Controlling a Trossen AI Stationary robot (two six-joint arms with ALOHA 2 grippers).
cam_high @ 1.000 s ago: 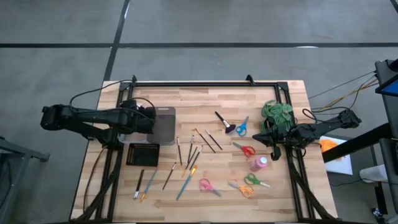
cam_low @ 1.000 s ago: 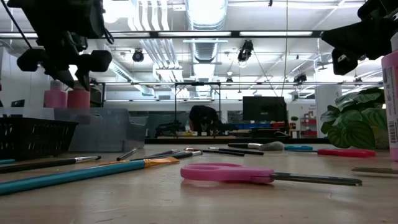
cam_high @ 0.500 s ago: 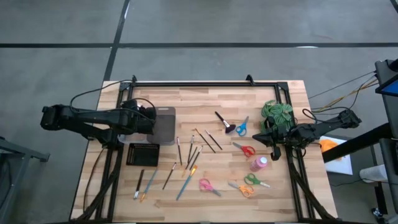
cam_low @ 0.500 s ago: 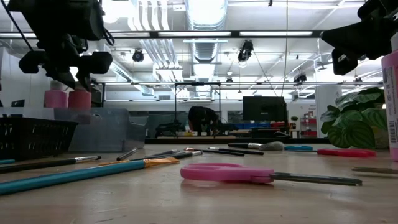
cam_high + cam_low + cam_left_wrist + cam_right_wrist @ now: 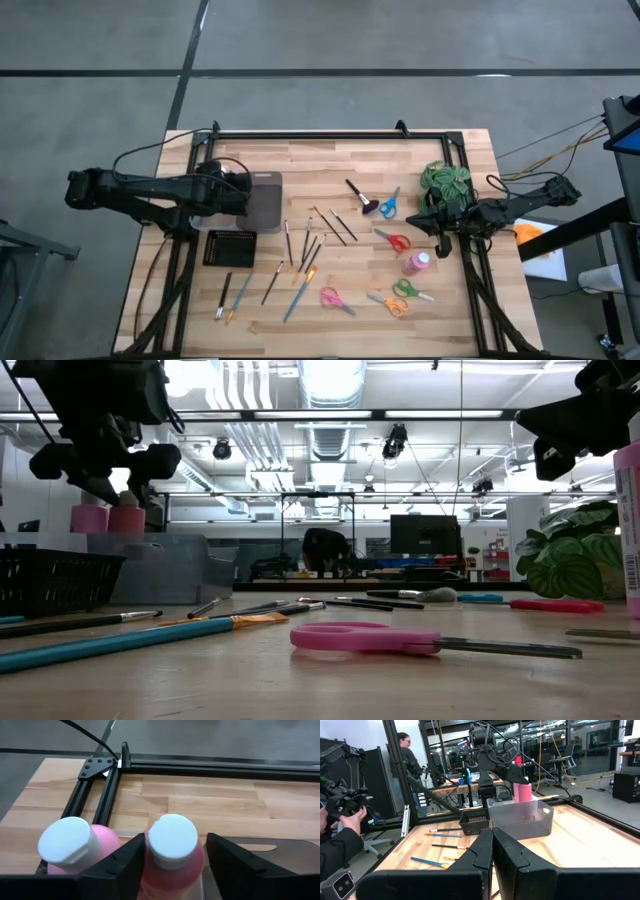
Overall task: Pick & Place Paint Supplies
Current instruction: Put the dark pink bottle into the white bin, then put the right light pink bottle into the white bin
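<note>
Taking the grey bin [image 5: 263,200] as the landmark: from above, the left arm hides what sits in the bin's left end. The left wrist view shows it: two pink bottles with white caps, one [image 5: 172,851] upright between the left gripper [image 5: 172,865]'s fingers [image 5: 125,862], the other [image 5: 75,845] just beside it, outside the fingers. The low view shows both standing upright in the bin, caps partly hidden behind the gripper.

The left gripper stands partly open around its bottle; a sliver of gap seems to show on each side, though whether the pads touch it cannot be told for sure.

The right gripper [image 5: 440,232] waits well to the right of the bin, beside the green plant [image 5: 446,181], fingers pressed together on nothing.

A third pink bottle [image 5: 416,263] stands on the table near the right gripper. The thin paintbrushes [image 5: 308,243] lie flat right of and below the bin, mostly running lengthwise toward the table's near edge, some slanted. The stubby black brush [image 5: 358,197] lies diagonally, right of the bin.
</note>
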